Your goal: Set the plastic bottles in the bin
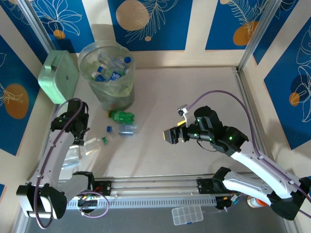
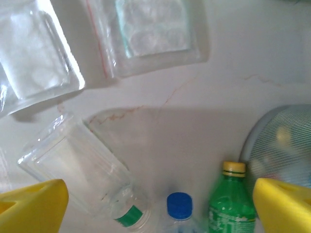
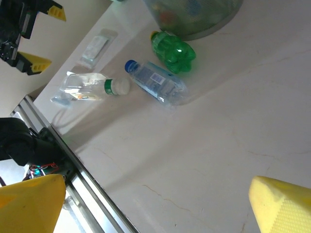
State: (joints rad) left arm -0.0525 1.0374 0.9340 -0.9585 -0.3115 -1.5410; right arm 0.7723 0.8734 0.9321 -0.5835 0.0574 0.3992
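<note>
My left claw (image 2: 158,208) hangs wide open and empty over the clear bottle (image 2: 87,179); a skewed pinch could roll it into the blue-capped bottle (image 2: 180,206).

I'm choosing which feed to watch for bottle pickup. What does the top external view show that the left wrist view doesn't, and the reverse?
Top external adds: the mint green box, the bottles already inside the bin, and the open right gripper. Left wrist adds: a close look at two flat clear pouches and the green bottle's yellow cap. Both: the bin's wall, the open left gripper, and the green bottle, blue-capped bottle and clear bottle lying on the table.
</note>
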